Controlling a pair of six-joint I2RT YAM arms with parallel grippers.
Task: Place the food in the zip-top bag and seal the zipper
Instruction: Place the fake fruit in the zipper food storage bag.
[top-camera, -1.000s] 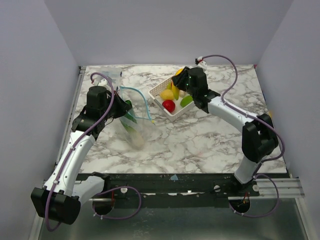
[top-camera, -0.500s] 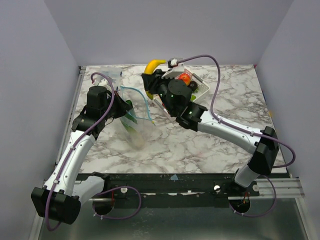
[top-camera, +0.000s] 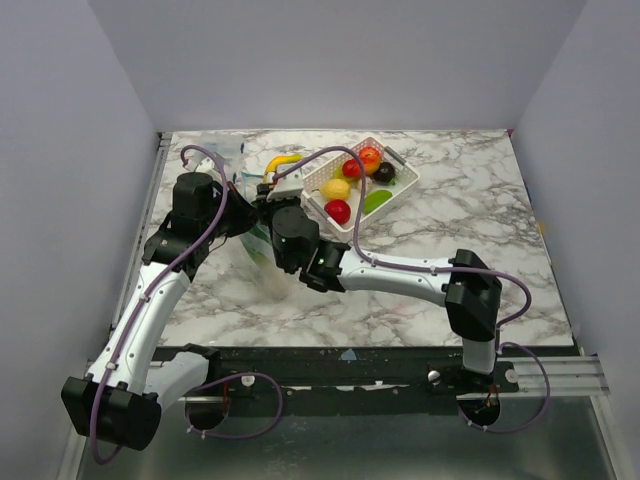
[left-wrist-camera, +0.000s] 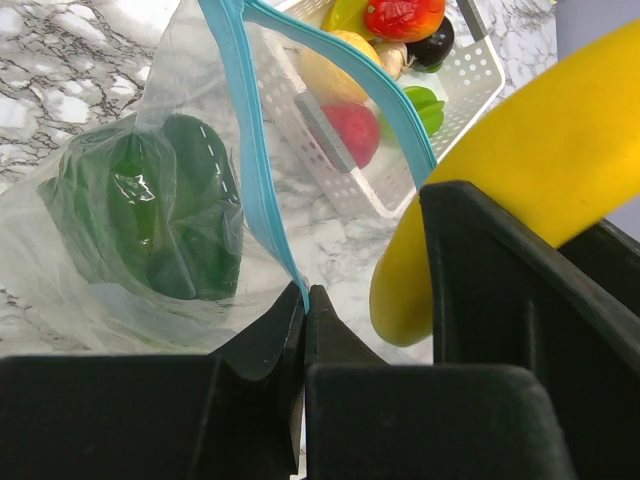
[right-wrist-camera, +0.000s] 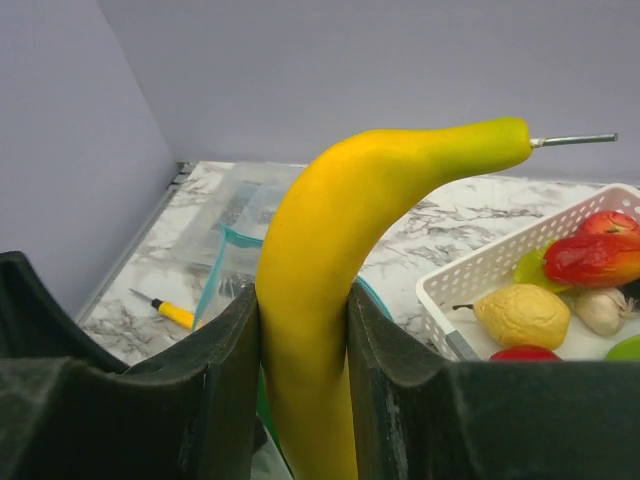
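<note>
My right gripper (right-wrist-camera: 304, 330) is shut on the yellow banana (right-wrist-camera: 345, 260), holding it just over the open mouth of the clear zip-top bag (left-wrist-camera: 150, 200). In the top view the banana (top-camera: 281, 161) sticks up beside the bag (top-camera: 258, 240). My left gripper (left-wrist-camera: 305, 300) is shut on the bag's blue-green zipper strip (left-wrist-camera: 255, 150), holding the mouth up. A green pepper (left-wrist-camera: 150, 215) lies inside the bag. More food sits in the white basket (top-camera: 399, 190): red, orange, yellow and green pieces.
A small yellow-handled tool (right-wrist-camera: 170, 312) lies on the marble table near the left wall. Clear plastic bags lie flat at the back left. The white basket (right-wrist-camera: 470, 275) is close to the right of the bag.
My right arm has swung left from the basket with the banana and lowered it to the bag's mouth. The left arm has held still.
</note>
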